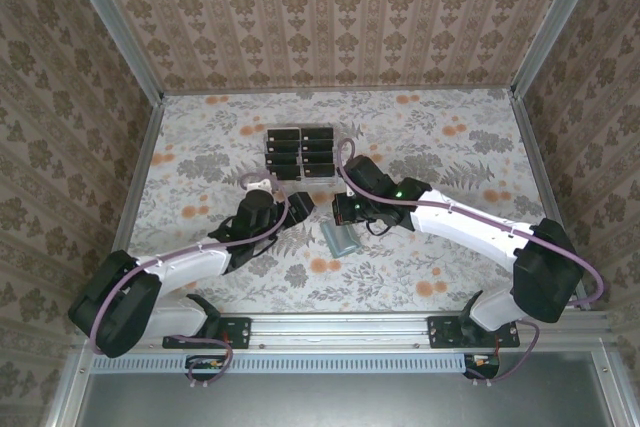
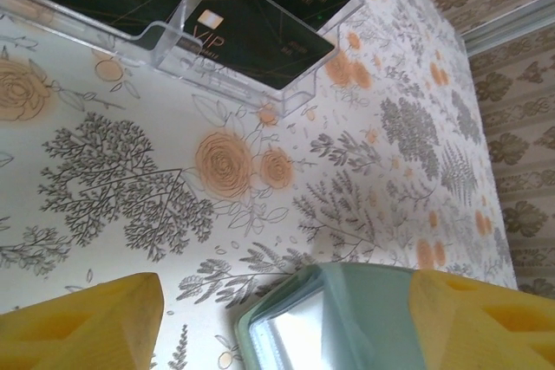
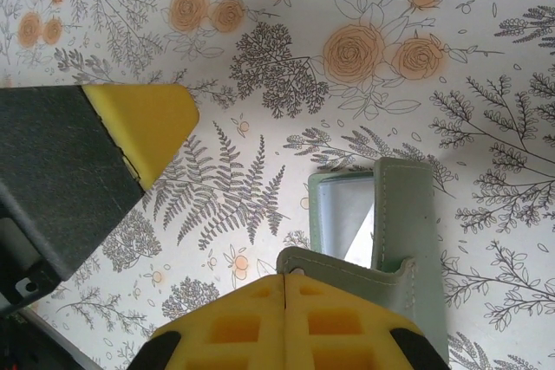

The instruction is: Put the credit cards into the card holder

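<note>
Two claws work over the middle of the desk (image 1: 450, 277), and nearest of the things there lies the card holder (image 1: 340, 239), flat on the flowered surface. The right claw (image 3: 284, 288) is pinched tight on nothing, well above the holder, which lies below its yellow tips. The left claw (image 2: 286, 301) stands wide and grips nothing. One yellow finger sits to each side of the holder's corner, and the holder lies below the gap rather than clamped in it. Whether a card already sits inside the sleeve I cannot tell, since its clear window only glares.

Farther out, just beyond both claws, stands the clear rack (image 1: 300, 150). The credit cards (image 2: 260, 28) lie in its slots, their long edges running left to right. The rack lies on the far side of the left claw, which is the open one and no farther off than the right. The next fetch should likely fall to it, as a short reach toward the far side.
</note>
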